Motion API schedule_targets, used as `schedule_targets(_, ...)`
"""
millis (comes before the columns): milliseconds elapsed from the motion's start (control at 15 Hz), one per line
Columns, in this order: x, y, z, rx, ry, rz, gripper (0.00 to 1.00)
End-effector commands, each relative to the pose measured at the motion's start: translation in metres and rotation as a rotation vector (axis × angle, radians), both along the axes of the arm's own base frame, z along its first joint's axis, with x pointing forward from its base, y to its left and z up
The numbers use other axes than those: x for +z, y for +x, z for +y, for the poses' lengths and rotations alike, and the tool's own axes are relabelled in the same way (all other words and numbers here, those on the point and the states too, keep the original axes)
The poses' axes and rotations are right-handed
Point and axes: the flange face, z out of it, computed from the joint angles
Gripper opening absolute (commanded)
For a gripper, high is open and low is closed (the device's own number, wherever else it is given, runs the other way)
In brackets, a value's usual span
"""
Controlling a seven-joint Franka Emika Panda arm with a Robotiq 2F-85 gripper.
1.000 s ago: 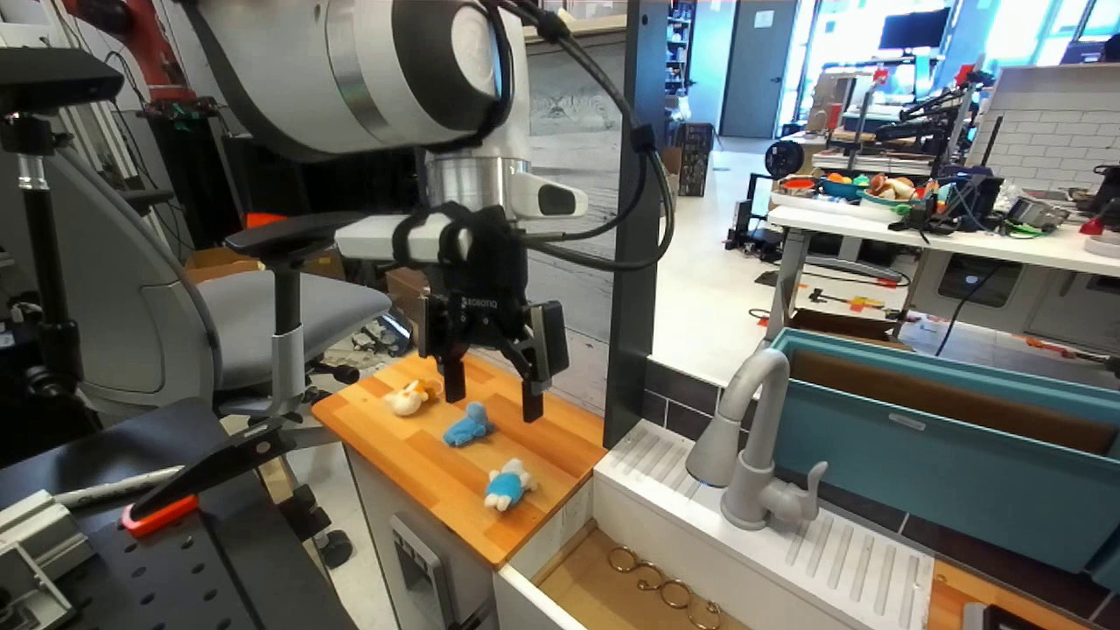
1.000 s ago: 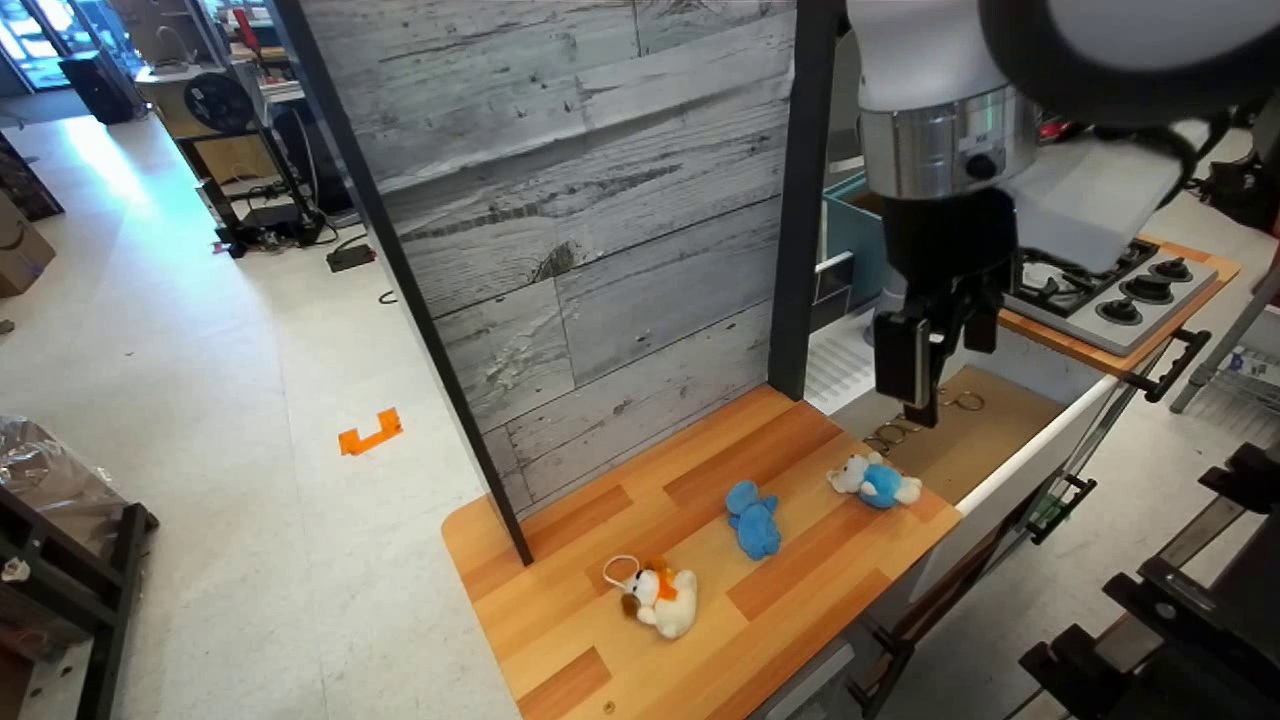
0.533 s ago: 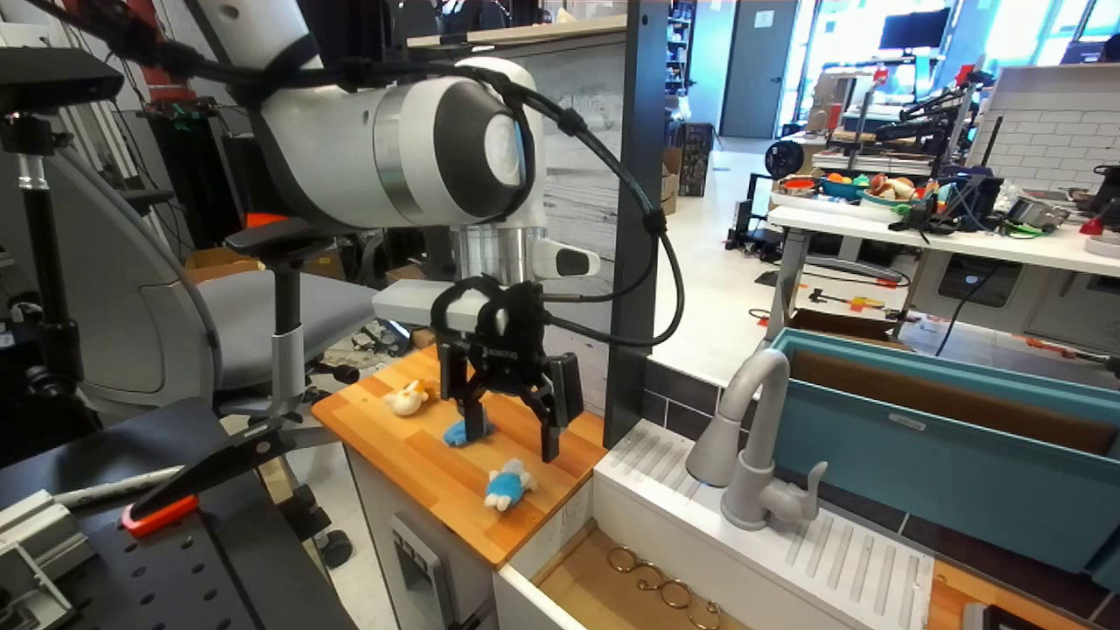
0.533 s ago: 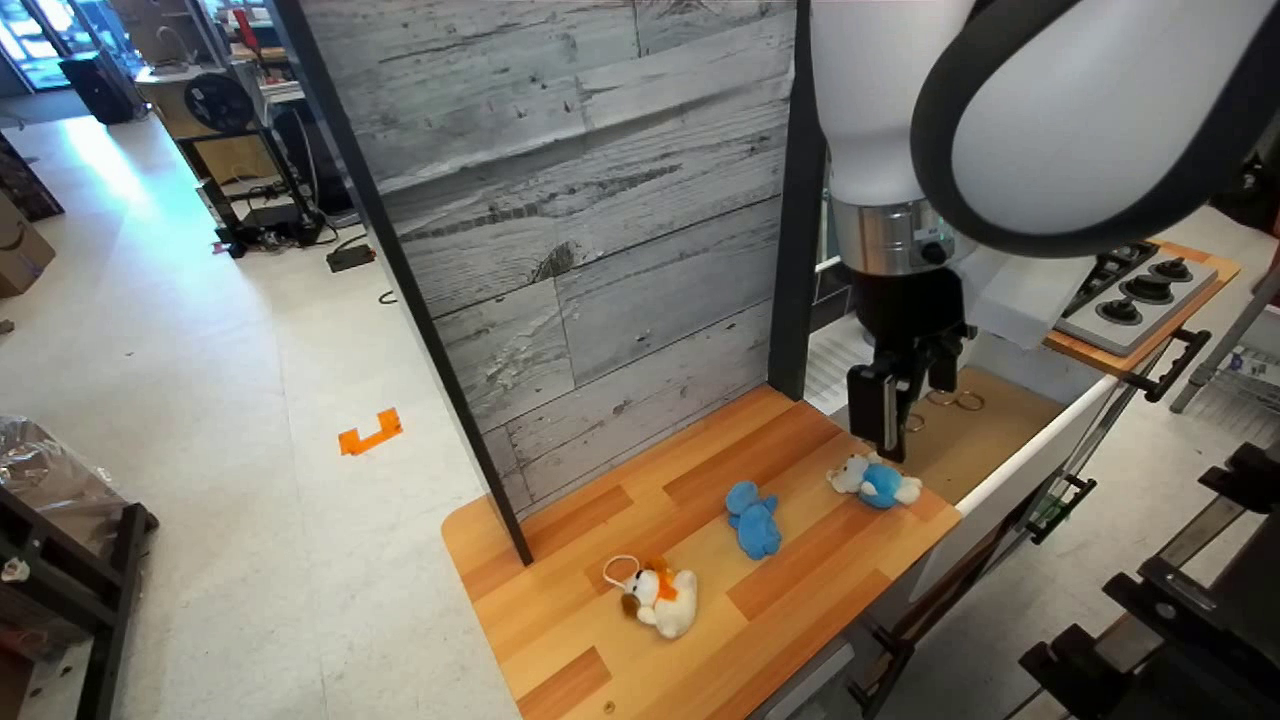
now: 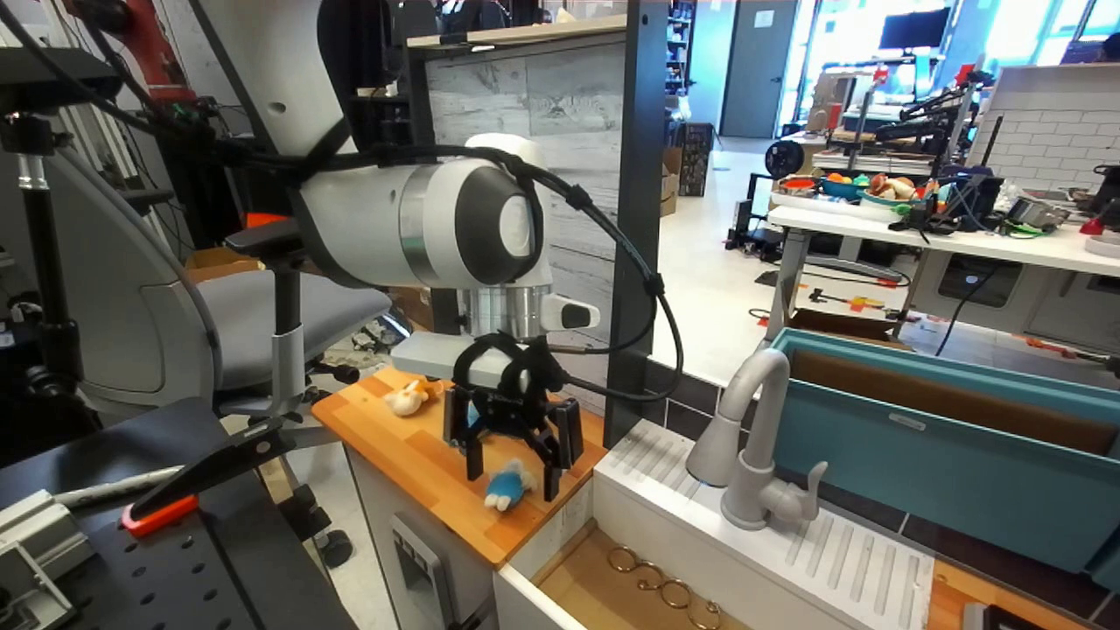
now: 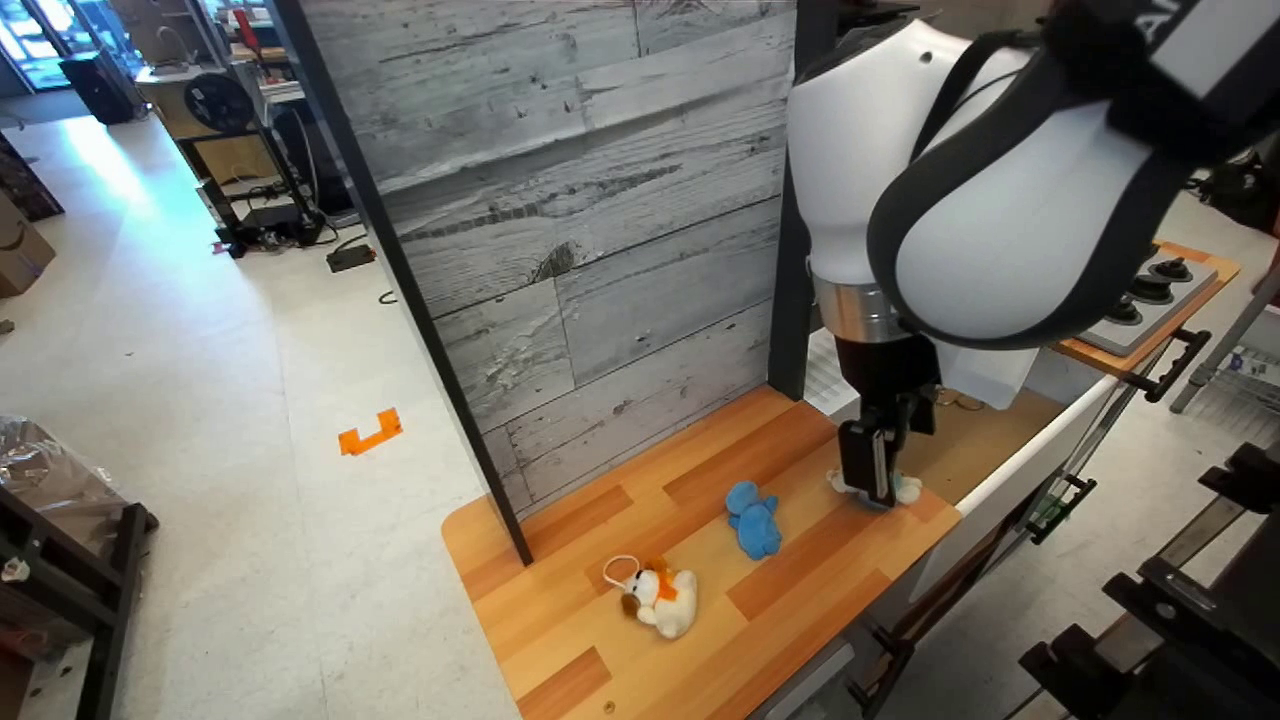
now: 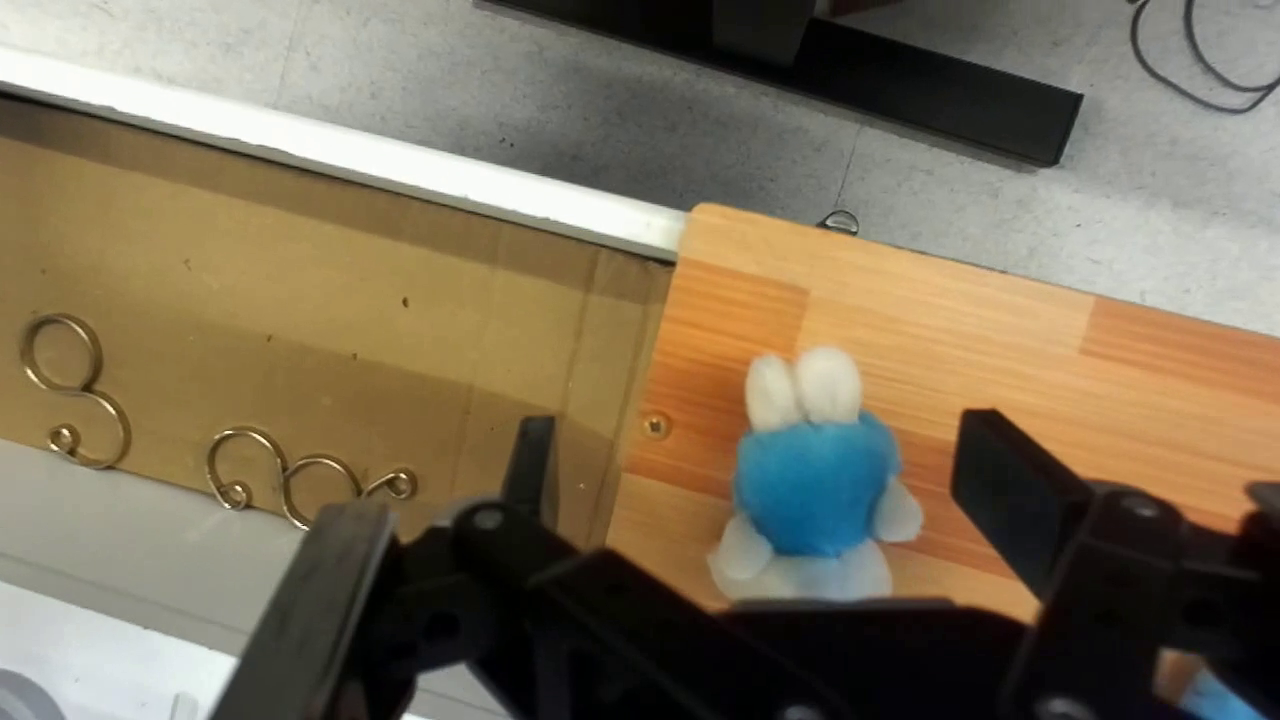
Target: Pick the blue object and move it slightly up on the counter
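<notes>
An all-blue plush toy lies on the wooden counter. In an exterior view it is mostly hidden behind the gripper, with a bit of blue showing. A blue-and-white plush toy lies near the counter's end by the sink; the wrist view shows its blue body between the finger lines, with gaps on both sides. My gripper is open and empty, low over the blue-and-white toy and pointing down. In an exterior view the gripper hides most of that toy.
A white-and-orange plush dog lies farther along the counter. A grey wood-look panel stands along the counter's back edge. Beside the counter is the sink basin, with brass rings in it, and a grey faucet. A teal bin stands behind.
My gripper has come down steadily from above the counter to just over the blue-and-white toy. It has stayed open. The toys have not moved.
</notes>
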Motion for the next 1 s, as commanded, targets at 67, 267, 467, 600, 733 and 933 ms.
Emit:
schedule_targets(67,-0.019,0.011,0.003,0.04,0.031,0.007,1.0)
schedule_targets(267,-0.027,0.011,0.006,0.055,0.033,0.027,0.74)
schedule_targets(467,-0.032,0.01,0.009,0.065,0.033,0.028,0.64)
schedule_targets(600,-0.031,0.009,0.013,0.077,0.03,0.022,0.48)
schedule_targets(733,-0.028,0.004,0.017,0.089,0.025,0.021,0.34)
schedule_targets(933,-0.017,-0.001,0.017,0.091,0.011,0.033,0.12)
